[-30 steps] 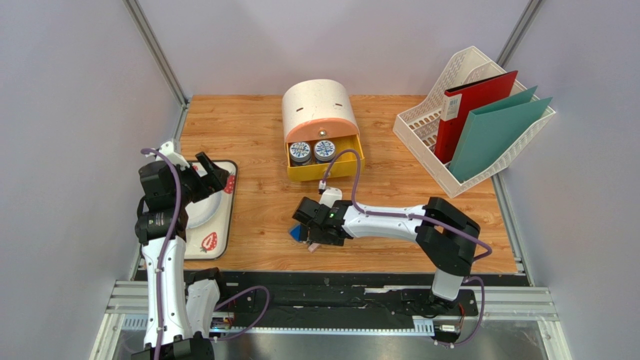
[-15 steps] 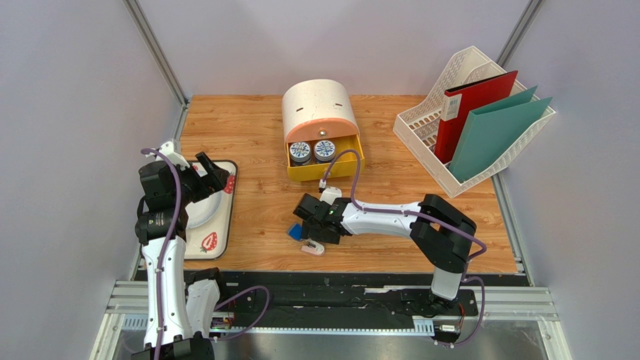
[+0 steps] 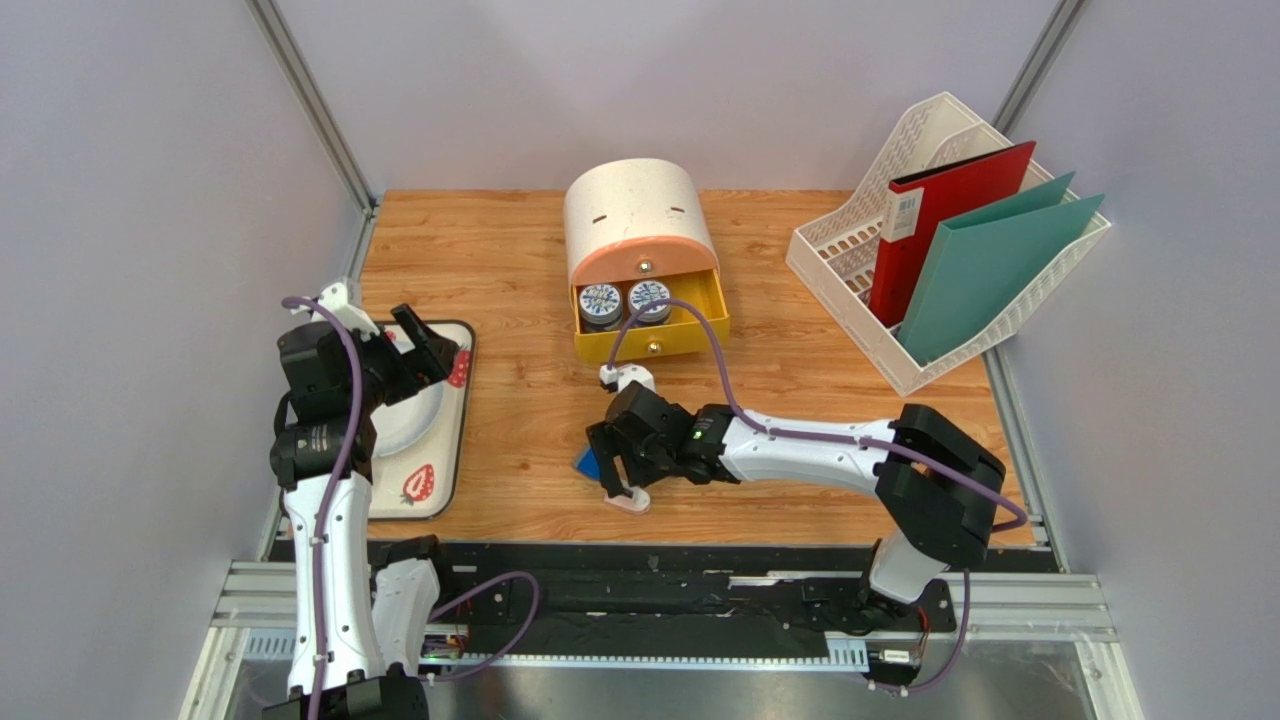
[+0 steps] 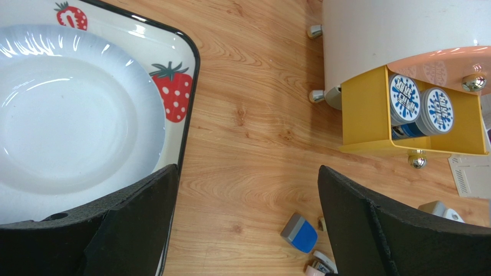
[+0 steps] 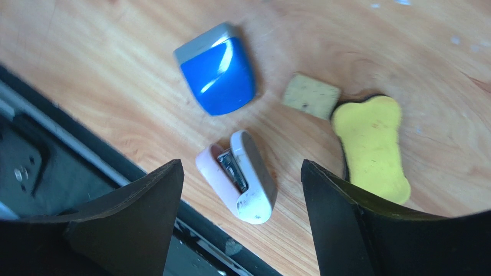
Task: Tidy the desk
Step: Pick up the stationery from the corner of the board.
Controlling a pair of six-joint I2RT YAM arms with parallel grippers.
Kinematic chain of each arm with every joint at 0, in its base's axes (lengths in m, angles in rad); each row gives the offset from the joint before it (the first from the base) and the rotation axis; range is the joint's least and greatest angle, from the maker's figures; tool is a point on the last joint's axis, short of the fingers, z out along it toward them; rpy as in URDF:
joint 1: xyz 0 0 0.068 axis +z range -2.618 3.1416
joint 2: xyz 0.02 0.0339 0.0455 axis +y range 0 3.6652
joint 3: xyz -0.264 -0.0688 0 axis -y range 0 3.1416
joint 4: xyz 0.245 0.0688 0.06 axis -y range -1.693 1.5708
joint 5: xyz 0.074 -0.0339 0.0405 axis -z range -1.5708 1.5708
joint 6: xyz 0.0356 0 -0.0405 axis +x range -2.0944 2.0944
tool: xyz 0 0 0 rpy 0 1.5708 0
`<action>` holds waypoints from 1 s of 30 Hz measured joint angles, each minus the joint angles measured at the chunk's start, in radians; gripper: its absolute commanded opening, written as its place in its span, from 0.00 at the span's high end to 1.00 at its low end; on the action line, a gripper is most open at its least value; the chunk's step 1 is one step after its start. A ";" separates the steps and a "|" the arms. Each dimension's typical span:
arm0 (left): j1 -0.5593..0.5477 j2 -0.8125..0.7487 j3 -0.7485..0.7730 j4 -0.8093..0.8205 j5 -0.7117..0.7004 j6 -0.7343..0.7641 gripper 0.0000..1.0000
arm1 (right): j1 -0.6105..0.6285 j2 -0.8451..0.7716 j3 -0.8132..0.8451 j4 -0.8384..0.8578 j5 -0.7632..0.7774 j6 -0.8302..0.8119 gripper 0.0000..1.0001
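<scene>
We are after the stapler (image 5: 245,184): our right gripper (image 5: 239,167) hangs over it, spread wide. Next we lower and pinch. Our left gripper (image 4: 246,172) is spread too.

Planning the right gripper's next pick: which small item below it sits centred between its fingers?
The pink-and-white stapler, centred under the right gripper; the blue piece, beige square and yellow bone-shaped piece lie off-centre.

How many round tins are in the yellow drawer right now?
2. Left tin and right tin sit side by side in the open drawer; others may hide underneath.
</scene>
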 measured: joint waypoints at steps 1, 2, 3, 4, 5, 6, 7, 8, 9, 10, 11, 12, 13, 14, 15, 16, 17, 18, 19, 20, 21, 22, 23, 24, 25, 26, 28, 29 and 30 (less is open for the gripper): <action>0.000 0.000 0.000 0.000 0.000 0.000 0.01 | 0.000 -0.001 -0.005 0.011 -0.023 -0.039 0.21; 0.000 0.000 0.000 0.000 0.000 0.000 0.01 | 0.002 -0.002 -0.011 0.021 -0.053 -0.087 0.21; 0.000 0.000 0.000 0.000 0.000 0.000 0.01 | 0.002 -0.002 -0.018 0.025 -0.074 -0.128 0.21; 0.000 0.000 0.000 0.000 0.000 0.000 0.01 | 0.003 -0.002 -0.025 0.025 -0.092 -0.171 0.21; 0.000 0.000 0.000 0.000 0.000 0.000 0.01 | 0.003 -0.002 -0.028 0.021 -0.101 -0.198 0.21; 0.000 0.000 0.000 0.000 -0.001 0.000 0.01 | 0.004 -0.002 -0.029 0.017 -0.109 -0.229 0.21; 0.000 0.000 0.000 0.000 -0.001 0.000 0.01 | 0.004 -0.002 -0.029 0.013 -0.113 -0.262 0.21; 0.000 0.000 0.000 0.000 -0.001 0.000 0.01 | 0.004 -0.002 -0.029 0.013 -0.116 -0.284 0.22; 0.000 0.000 0.000 0.000 -0.002 0.000 0.01 | 0.004 -0.002 -0.029 0.012 -0.117 -0.307 0.23; 0.000 0.000 0.000 0.000 -0.002 0.000 0.01 | 0.004 -0.001 -0.029 0.009 -0.119 -0.329 0.25; 0.000 0.000 0.000 0.000 -0.003 0.000 0.01 | 0.004 0.001 -0.029 0.006 -0.123 -0.346 0.25; 0.000 0.000 0.000 0.000 -0.005 0.000 0.01 | 0.004 0.004 -0.029 0.006 -0.126 -0.362 0.25; 0.000 0.000 0.000 0.000 -0.005 0.000 0.01 | 0.004 0.008 -0.028 0.006 -0.131 -0.376 0.25; 0.000 0.000 0.000 0.000 -0.005 0.000 0.01 | 0.005 0.013 -0.027 0.005 -0.134 -0.383 0.26; 0.000 0.000 0.000 0.000 -0.005 0.000 0.01 | 0.005 0.019 -0.026 0.005 -0.137 -0.393 0.26; 0.000 0.000 0.000 0.000 -0.005 0.000 0.01 | 0.007 0.025 -0.024 0.005 -0.139 -0.400 0.26; 0.000 0.000 0.000 0.000 -0.005 0.000 0.01 | 0.009 0.030 -0.024 0.005 -0.141 -0.404 0.26; 0.000 0.001 0.000 0.000 -0.005 0.000 0.01 | 0.011 0.033 -0.024 0.005 -0.142 -0.407 0.26; 0.000 0.001 0.000 0.000 -0.005 0.000 0.01 | 0.015 0.036 -0.024 0.006 -0.142 -0.411 0.27; 0.000 0.002 0.000 0.000 -0.005 0.000 0.01 | 0.018 0.038 -0.024 0.006 -0.142 -0.413 0.27; 0.000 0.002 0.000 0.000 -0.006 0.000 0.01 | 0.022 0.039 -0.024 0.006 -0.142 -0.414 0.28; 0.000 0.003 0.000 0.000 -0.006 0.000 0.01 | 0.026 0.040 -0.024 0.006 -0.142 -0.414 0.29; 0.000 0.004 0.000 0.000 -0.006 0.000 0.01 | 0.029 0.041 -0.024 0.006 -0.141 -0.414 0.29; 0.000 0.004 0.000 0.000 -0.006 0.000 0.01 | 0.033 0.043 -0.023 0.006 -0.137 -0.414 0.29; 0.000 0.005 0.000 0.000 -0.006 0.000 0.01 | 0.037 0.046 -0.023 0.006 -0.126 -0.414 0.29; 0.000 0.005 0.000 0.000 -0.006 0.000 0.01 | 0.042 0.051 -0.023 0.006 -0.109 -0.413 0.30; 0.000 0.005 0.000 0.000 -0.006 0.000 0.01 | 0.051 0.064 -0.021 0.005 -0.075 -0.407 0.31; 0.000 0.005 0.000 0.000 -0.007 0.000 0.01 | 0.054 0.068 -0.021 0.004 -0.059 -0.404 0.32; 0.000 0.005 0.000 0.000 -0.007 0.000 0.01 | 0.057 0.071 -0.021 0.003 -0.045 -0.400 0.32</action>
